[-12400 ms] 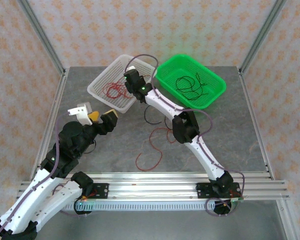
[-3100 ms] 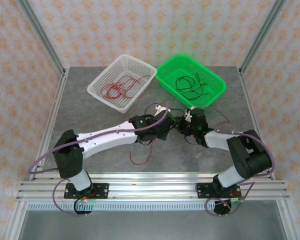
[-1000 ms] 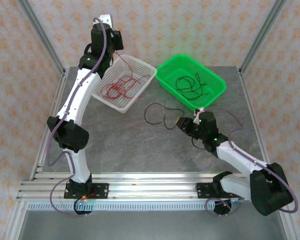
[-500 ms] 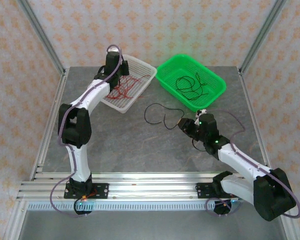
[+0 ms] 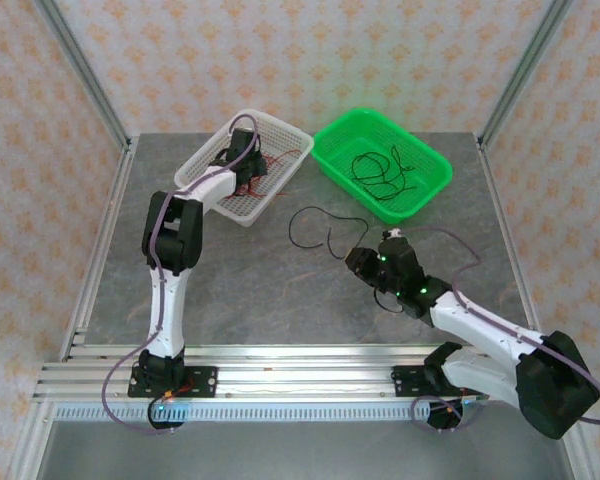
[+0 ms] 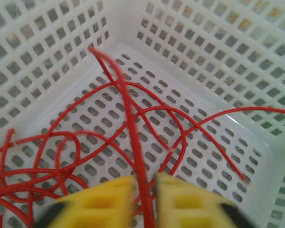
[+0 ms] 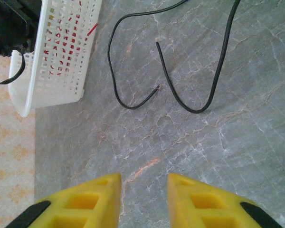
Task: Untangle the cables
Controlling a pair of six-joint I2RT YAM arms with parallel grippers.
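Thin red cables (image 6: 71, 142) lie looped on the floor of the white basket (image 6: 204, 38). My left gripper (image 6: 145, 183) is down inside it, slightly open around one red cable (image 6: 132, 118) that runs up between the yellow fingers. From the top view, the left gripper (image 5: 244, 162) sits over the white basket (image 5: 285, 124). A loose black cable (image 7: 194, 107) curls on the table ahead of my right gripper (image 7: 143, 183), which is open with nothing between its fingers. From above, the right gripper (image 5: 365, 258) is just near of that black cable (image 5: 307, 210).
A green basket (image 5: 442, 165) at the back right holds more black cables (image 5: 378, 170). The white basket's corner (image 7: 61, 57) shows at the upper left of the right wrist view. The grey marbled table (image 5: 260, 290) lies between the arms; metal frame posts stand at the corners.
The left arm has come down from high above the white basket into it, with the red cable between its fingers. The right gripper has come from the white basket to the black cable.
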